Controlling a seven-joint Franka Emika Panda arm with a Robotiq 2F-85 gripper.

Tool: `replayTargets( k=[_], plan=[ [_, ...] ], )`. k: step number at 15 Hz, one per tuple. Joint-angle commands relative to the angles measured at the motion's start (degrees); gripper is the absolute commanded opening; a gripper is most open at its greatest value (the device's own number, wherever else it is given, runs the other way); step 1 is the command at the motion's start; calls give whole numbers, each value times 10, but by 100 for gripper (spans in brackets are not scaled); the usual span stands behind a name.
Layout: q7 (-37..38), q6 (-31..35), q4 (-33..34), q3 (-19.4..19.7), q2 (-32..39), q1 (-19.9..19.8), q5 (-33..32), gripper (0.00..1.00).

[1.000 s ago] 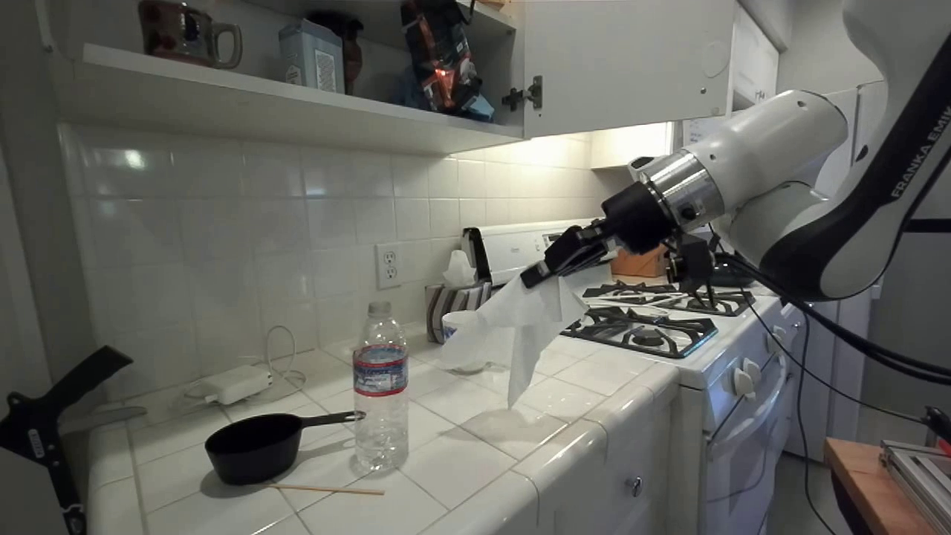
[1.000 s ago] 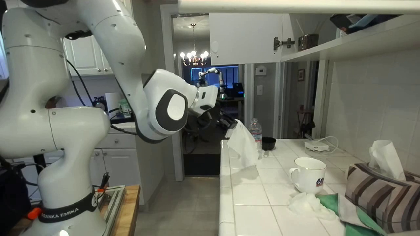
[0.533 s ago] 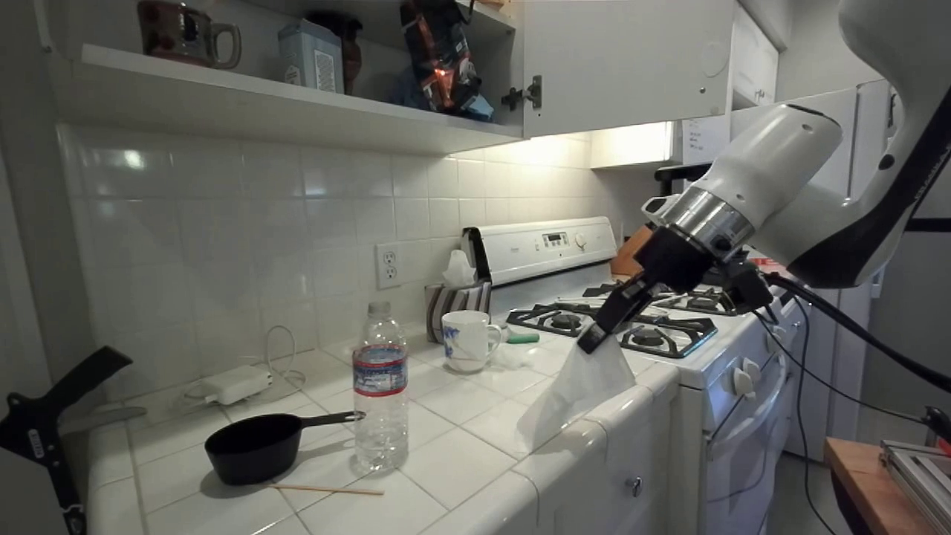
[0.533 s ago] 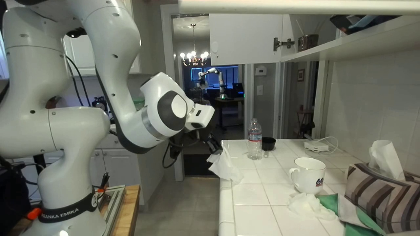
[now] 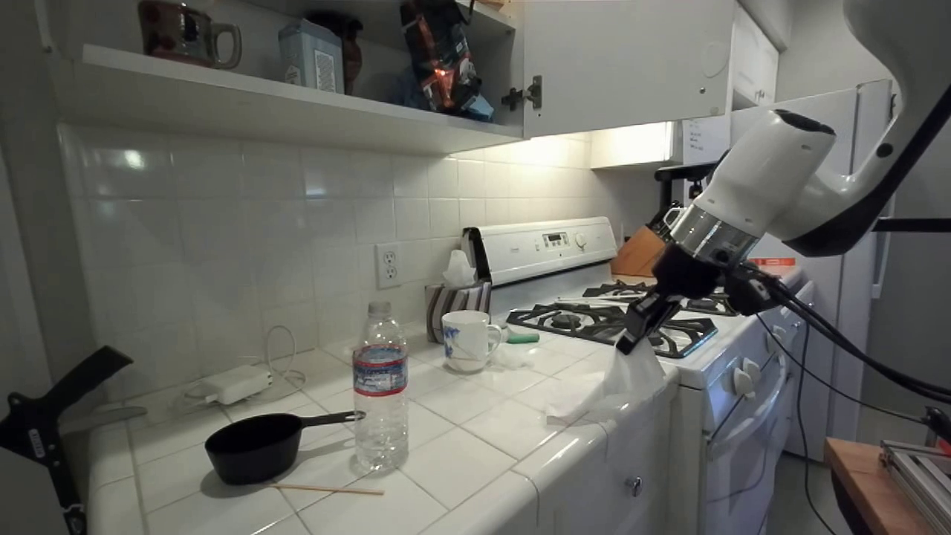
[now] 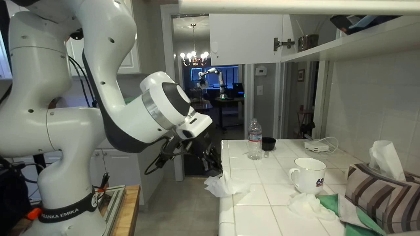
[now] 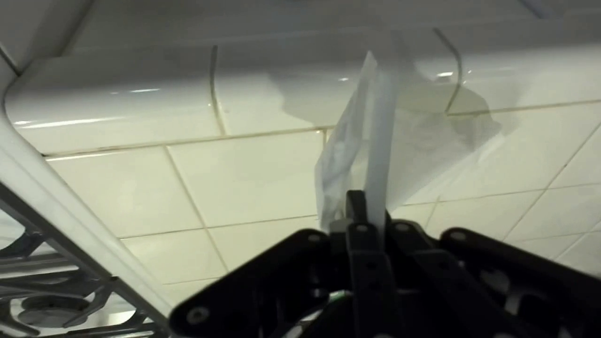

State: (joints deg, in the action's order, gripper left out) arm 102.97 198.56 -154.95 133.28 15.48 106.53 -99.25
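Observation:
In both exterior views my gripper points down at the front edge of the white tiled counter, close to the stove. It is shut on a thin white tissue. From the fingertips the tissue spreads down onto the tiles and over the rounded edge. In the wrist view a folded strip of the tissue runs out from between the fingers of the gripper. The part of the tissue inside the grip is hidden.
A gas stove adjoins the counter. On the counter stand a water bottle, a white mug, a striped tissue box and a small black pot. A crumpled tissue and a green cloth lie near the mug.
My gripper has come down and across toward the counter's front edge and the stove, drawing the tissue along. The tissue hung in front of the mug before; now it lies partly on the edge.

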Motion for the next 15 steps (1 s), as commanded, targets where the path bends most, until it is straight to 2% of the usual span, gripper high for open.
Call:
replayTargets(
  k=[1, 5, 6, 7, 8, 9, 10, 11, 12, 13, 15],
  plan=[
    [88, -37, 66, -59, -61, -68, -40, 0],
    [113, -62, 116, -143, -109, -115, -12, 0],
    [13, -44, 96, -219, -101, -186, 104, 0],
    [113, -81, 123, -200, -151, -141, 22, 0],
    [-1, -75, 94, -289, -142, -220, 154, 0],
    [-11, -104, 92, -325, -178, -232, 183, 0],
    [36, -150, 102, -317, -218, -192, 148, 0],
    [-50, -147, 79, -410, -208, -268, 254, 0],
    [-40, -199, 80, -366, -257, -195, 253, 0],
    [-86, -224, 78, -380, -278, -189, 309, 0],
    [-148, -291, 100, -369, -323, -147, 391, 0]
  ],
)
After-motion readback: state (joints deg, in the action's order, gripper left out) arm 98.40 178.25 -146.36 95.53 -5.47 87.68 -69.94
